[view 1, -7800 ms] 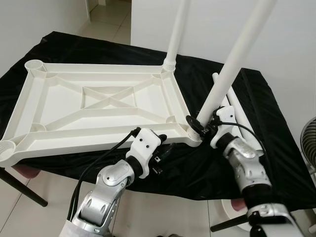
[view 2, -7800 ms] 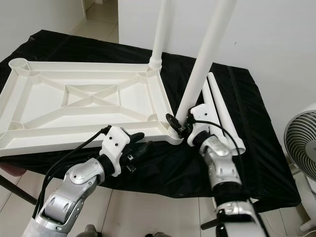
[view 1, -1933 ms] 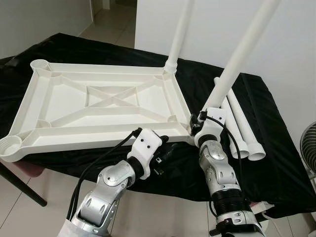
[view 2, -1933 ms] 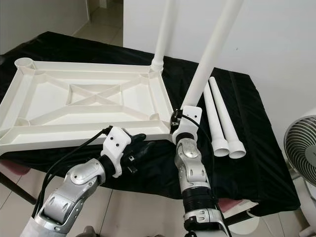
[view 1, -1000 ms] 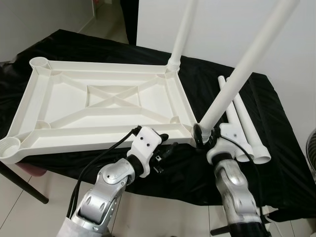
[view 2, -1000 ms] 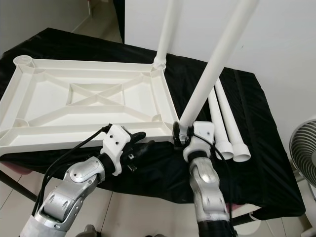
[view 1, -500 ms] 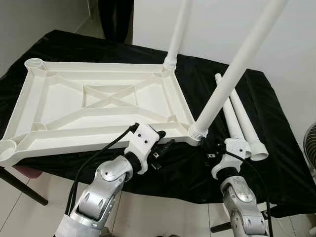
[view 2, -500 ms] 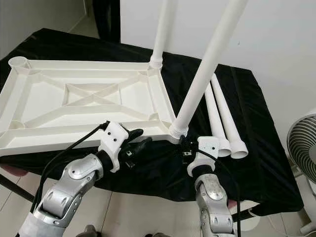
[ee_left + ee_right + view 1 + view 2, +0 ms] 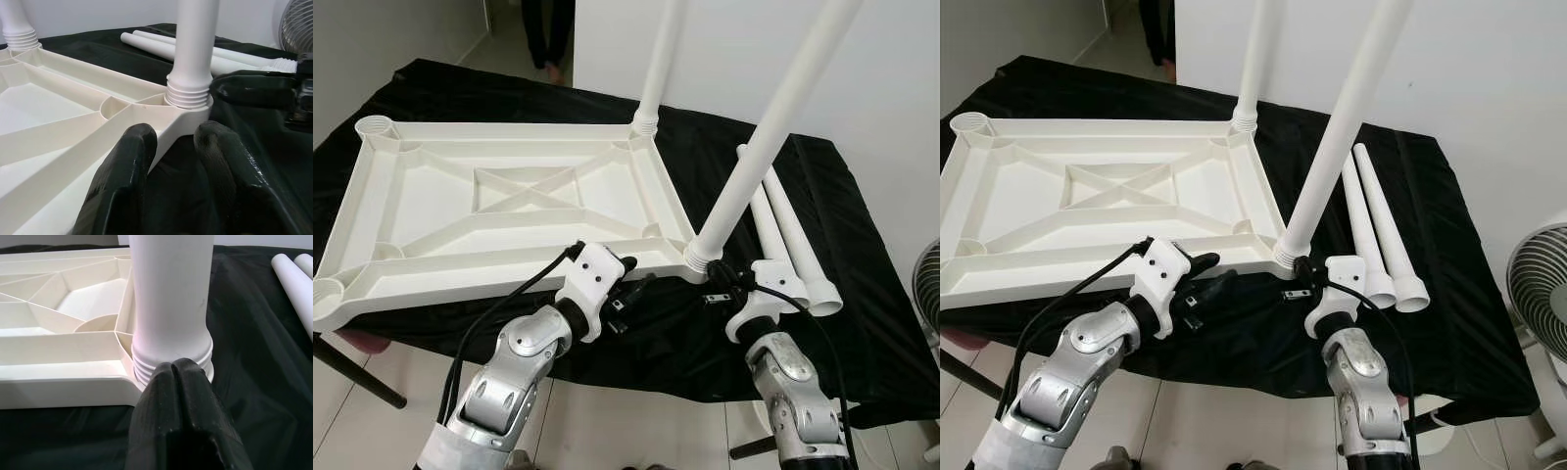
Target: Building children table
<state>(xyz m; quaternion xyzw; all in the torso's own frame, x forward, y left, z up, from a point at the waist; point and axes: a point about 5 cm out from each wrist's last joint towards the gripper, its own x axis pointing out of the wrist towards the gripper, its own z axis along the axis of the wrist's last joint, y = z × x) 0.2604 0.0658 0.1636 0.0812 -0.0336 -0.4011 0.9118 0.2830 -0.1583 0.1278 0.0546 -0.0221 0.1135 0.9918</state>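
With the inverted white plastic tabletop [image 9: 509, 211] on the black-draped table [image 9: 862, 245], left gripper [image 9: 176, 142] spread at its near edge and right gripper [image 9: 178, 369] closed, empty, beside the near-right white tubular leg [image 9: 759, 157], an incompletely threaded leg may topple.

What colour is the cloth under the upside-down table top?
Black. The cloth under the white table top shows best in the left eye view.

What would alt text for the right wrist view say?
The right gripper, jaws closed together, points at the threaded base of a white table leg standing in a corner socket of the upside-down white tabletop, on black cloth.
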